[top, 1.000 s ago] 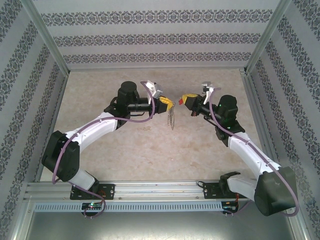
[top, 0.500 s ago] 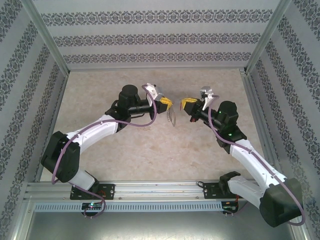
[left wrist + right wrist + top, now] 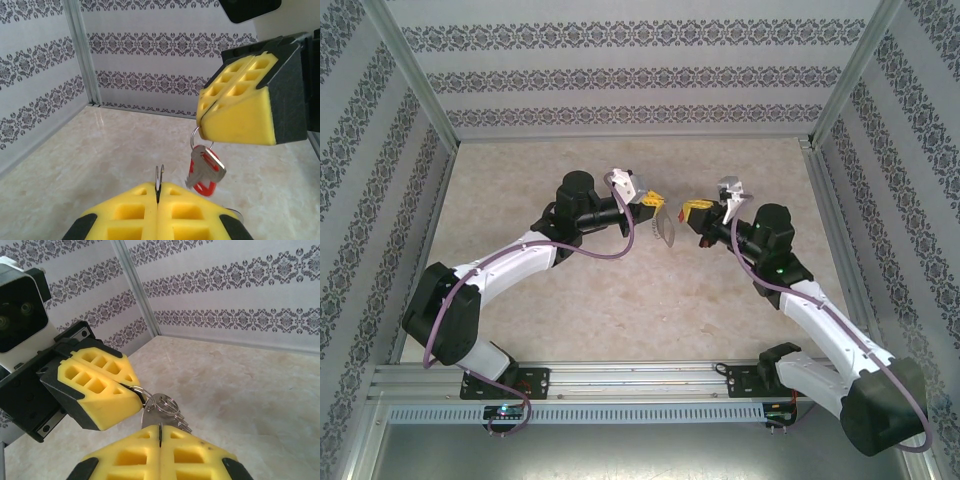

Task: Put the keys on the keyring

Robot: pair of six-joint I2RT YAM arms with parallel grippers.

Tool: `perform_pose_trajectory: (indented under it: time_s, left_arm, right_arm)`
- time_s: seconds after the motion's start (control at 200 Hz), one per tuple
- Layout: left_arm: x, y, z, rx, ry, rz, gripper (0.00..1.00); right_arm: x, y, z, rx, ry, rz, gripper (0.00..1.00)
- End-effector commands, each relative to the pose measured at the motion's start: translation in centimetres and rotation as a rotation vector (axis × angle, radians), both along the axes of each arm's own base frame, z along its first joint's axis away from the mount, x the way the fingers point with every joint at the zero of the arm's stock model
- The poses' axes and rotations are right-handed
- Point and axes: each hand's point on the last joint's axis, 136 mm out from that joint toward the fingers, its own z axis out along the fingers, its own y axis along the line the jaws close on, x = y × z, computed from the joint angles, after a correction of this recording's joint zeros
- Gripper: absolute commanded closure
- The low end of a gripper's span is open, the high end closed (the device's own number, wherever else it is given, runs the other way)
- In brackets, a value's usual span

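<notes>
- Near edge, overhead view: a metal rail carries both arm bases. The left arm and right arm reach away from it and bend inward, meeting over the middle of the table.
- Left gripper: raised above the table, tips pointing toward the other gripper. In its own wrist view the yellow pads are pressed fully together, and a thin metal edge stands upright in the seam between them.
- Keyring: a thin grey oval loop pinched in the left gripper. It hangs clear of the table in the gap between the two grippers.
- Right gripper: just beside the left one, tip facing tip, at about the same height. Its pads are likewise closed with no gap, and they nip a small ring at their very tip.
- Key: silver head and short silver blade, with a red plastic piece behind. It dangles from that small ring below the right gripper, close to the left gripper's pads but not touching them.
- Right wrist view: a cluster of silvery rings and pieces sits between the two sets of pads. Which pieces are linked cannot be told.
- Far side: patterned back wall beyond the table edge.
</notes>
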Motion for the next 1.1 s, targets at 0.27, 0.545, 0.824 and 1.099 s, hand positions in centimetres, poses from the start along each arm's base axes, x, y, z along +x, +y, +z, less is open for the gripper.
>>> perform_pose_trajectory:
  time_s: [0.27, 0.545, 0.824, 1.099]
  left_arm:
    - [-2.0, -1.8, 2.1, -0.052, 0.016, -0.164, 1.00]
    - [-2.2, -2.1, 1.9, -0.062, 0.063, -0.192, 1.00]
    - [-1.9, -2.2, 1.6, -0.060, 0.074, -0.180, 1.00]
    - [-2.0, -2.2, 1.8, -0.064, 0.078, -0.185, 1.00]
  right_arm:
    - [-0.2, 1.5, 2.0, -0.018, -0.081, 0.040, 1.00]
    - [-0.6, 1.5, 2.2, -0.024, -0.090, 0.040, 1.00]
    - [-0.9, 0.6, 2.2, -0.050, -0.107, -0.007, 1.00]
    - [-1.1, 0.4, 2.9, -0.051, -0.127, -0.017, 1.00]
